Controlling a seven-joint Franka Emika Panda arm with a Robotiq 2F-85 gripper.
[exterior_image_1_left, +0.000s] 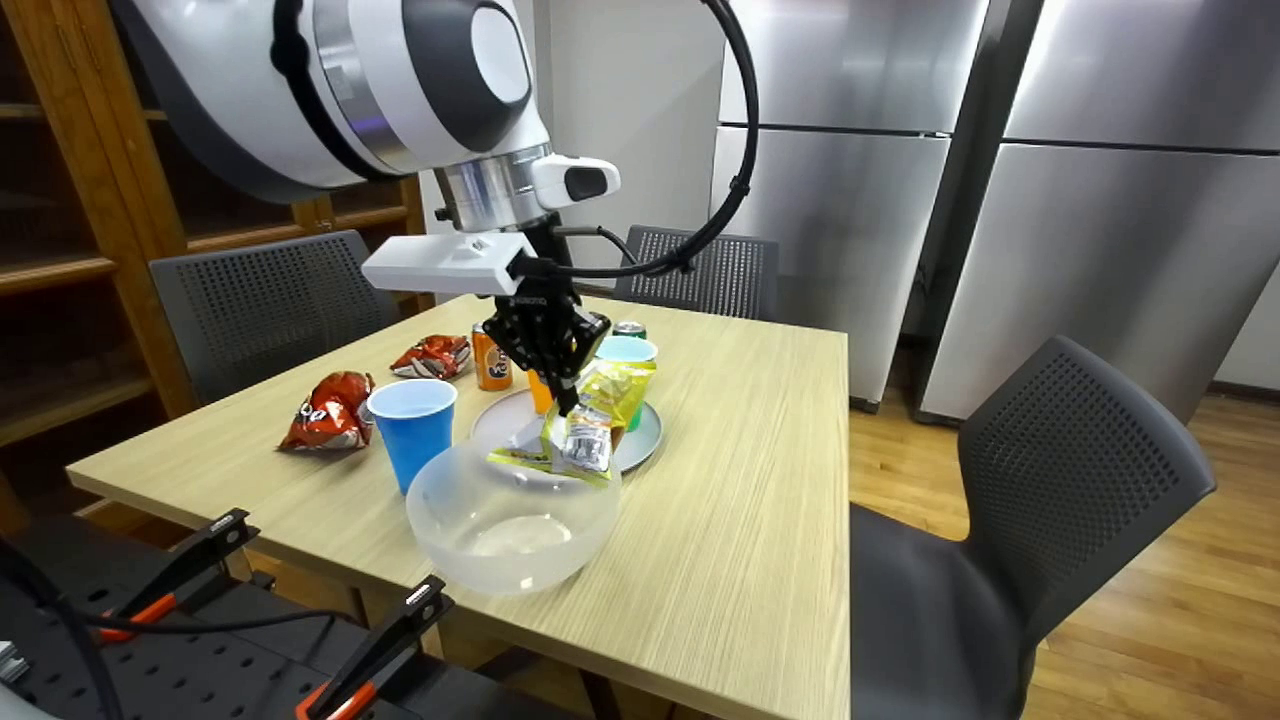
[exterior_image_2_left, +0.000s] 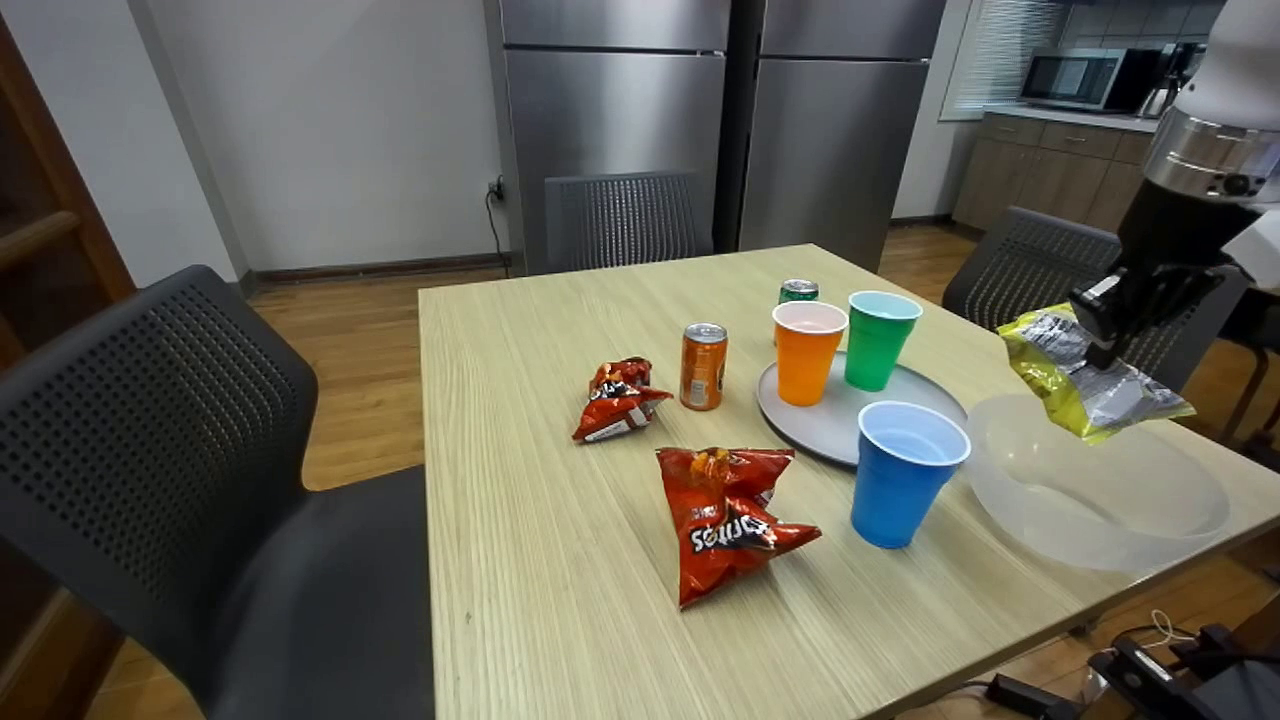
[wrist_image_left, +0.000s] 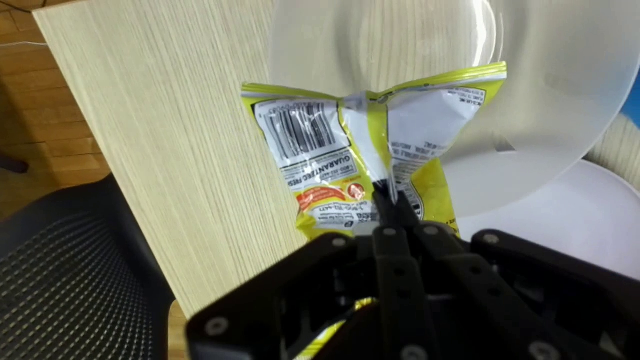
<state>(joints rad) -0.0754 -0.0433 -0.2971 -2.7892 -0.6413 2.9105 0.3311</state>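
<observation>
My gripper (wrist_image_left: 392, 200) is shut on a yellow and silver snack bag (wrist_image_left: 320, 165), pinching it near its middle so it creases between the fingertips. The bag's barcode side faces up in the wrist view. In both exterior views the gripper (exterior_image_1_left: 566, 398) (exterior_image_2_left: 1098, 345) holds the bag (exterior_image_1_left: 588, 445) (exterior_image_2_left: 1035, 345) tilted above the clear plastic bowl (exterior_image_1_left: 510, 572) (exterior_image_2_left: 1015, 450), near its rim. The bowl also shows below the bag in the wrist view (wrist_image_left: 305, 50) and looks empty. A blue cup (exterior_image_1_left: 412, 440) (exterior_image_2_left: 905, 485) stands beside the bowl. A grey plate (exterior_image_1_left: 650, 440) (exterior_image_2_left: 830, 432) lies behind it.
An orange cup (exterior_image_2_left: 805, 362) and a green cup (exterior_image_2_left: 880, 345) stand on the plate. An orange can (exterior_image_2_left: 703, 370), a green can (exterior_image_2_left: 798, 291) and two red chip bags (exterior_image_2_left: 722, 530) (exterior_image_2_left: 618, 405) are on the table. Chairs (exterior_image_1_left: 1060, 480) (exterior_image_2_left: 130, 430) surround the table.
</observation>
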